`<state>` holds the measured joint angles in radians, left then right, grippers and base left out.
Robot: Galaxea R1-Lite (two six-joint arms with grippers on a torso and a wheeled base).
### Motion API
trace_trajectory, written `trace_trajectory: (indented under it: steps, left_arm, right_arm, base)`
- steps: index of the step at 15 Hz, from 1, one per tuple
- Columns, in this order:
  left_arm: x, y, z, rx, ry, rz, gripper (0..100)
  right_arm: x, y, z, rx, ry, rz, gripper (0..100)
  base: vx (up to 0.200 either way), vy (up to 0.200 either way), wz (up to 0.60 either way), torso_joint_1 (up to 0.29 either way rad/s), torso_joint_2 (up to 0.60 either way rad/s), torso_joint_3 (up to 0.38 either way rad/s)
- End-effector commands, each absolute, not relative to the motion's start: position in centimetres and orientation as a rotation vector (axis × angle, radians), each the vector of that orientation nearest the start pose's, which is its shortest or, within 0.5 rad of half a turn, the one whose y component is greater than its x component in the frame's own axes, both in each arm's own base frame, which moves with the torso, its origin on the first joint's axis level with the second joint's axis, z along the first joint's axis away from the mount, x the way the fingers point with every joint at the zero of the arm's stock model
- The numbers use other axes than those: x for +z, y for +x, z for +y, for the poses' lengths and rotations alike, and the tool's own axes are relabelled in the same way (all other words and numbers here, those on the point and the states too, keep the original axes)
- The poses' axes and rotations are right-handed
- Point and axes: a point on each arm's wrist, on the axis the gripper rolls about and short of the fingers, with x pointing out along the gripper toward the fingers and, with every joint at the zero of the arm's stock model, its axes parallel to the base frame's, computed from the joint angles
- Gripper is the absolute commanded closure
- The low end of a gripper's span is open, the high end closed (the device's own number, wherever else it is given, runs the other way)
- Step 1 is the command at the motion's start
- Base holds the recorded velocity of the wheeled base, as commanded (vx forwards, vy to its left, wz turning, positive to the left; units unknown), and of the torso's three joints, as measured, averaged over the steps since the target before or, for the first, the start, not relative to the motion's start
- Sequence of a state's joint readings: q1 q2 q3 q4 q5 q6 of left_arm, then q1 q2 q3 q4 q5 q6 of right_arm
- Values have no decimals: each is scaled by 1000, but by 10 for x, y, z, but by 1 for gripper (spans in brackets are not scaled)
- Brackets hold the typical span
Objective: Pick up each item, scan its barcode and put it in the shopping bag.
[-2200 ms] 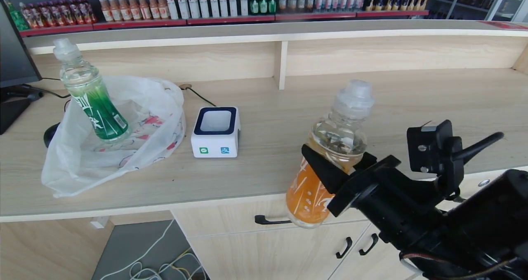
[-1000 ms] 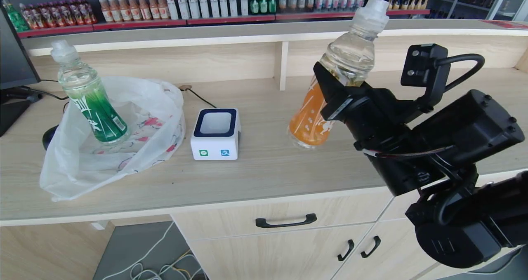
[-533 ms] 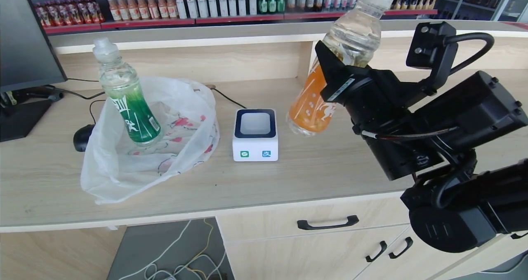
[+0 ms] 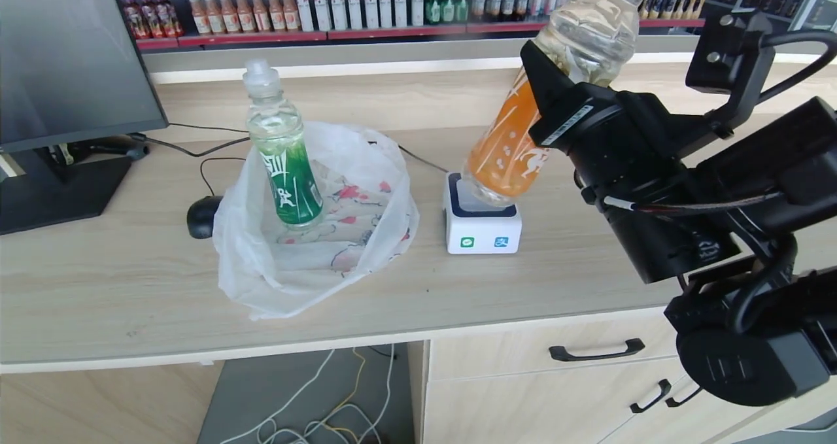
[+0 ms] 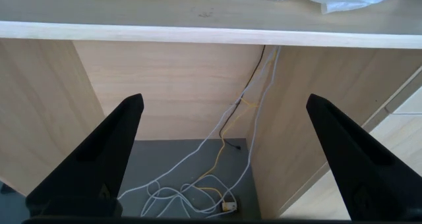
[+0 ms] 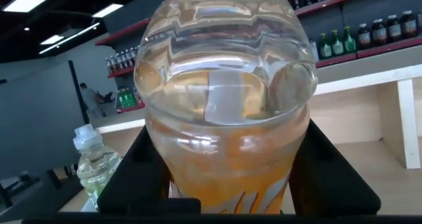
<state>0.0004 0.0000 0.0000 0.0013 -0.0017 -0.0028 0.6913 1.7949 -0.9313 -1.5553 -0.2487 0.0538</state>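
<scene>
Right claw aloft around tilted orange bottle

A dark screen stands at the far left corner of the wooden counter, a black mouse lies near its stand, rows of drinks fill the back shelf, and loose wires lie on the floor below.

Head overlooks counter; right wrist shares orange bottle
</scene>
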Motion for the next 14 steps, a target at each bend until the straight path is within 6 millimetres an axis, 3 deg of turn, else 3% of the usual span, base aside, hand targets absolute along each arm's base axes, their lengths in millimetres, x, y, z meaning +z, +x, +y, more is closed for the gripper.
trace_trajectory:
  steps: [1,4,6,10,14]
  left_arm:
    - [75,-23,0,-2,-3,2,0]
    - [75,-23,0,0,-3,2,0]
    - [75,-23,0,0,-3,2,0]
    - [75,-23,0,0,-3,2,0]
    - [75,-23,0,0,-3,2,0]
  right_arm:
    - [279,242,193,442,374,-625,100]
    - [281,239,191,443,376,-631,100]
    - [268,238,190,454,376,-579,100]
    - [263,255,181,428,422,-537,100]
    - [273,261,186,485,543,-486,100]
  base:
    - [0,0,0,0,0,0]
    - [0,0,0,0,0,0]
    - [0,0,0,0,0,0]
    - [0,0,0,0,0,0]
    - [0,0,0,0,0,0]
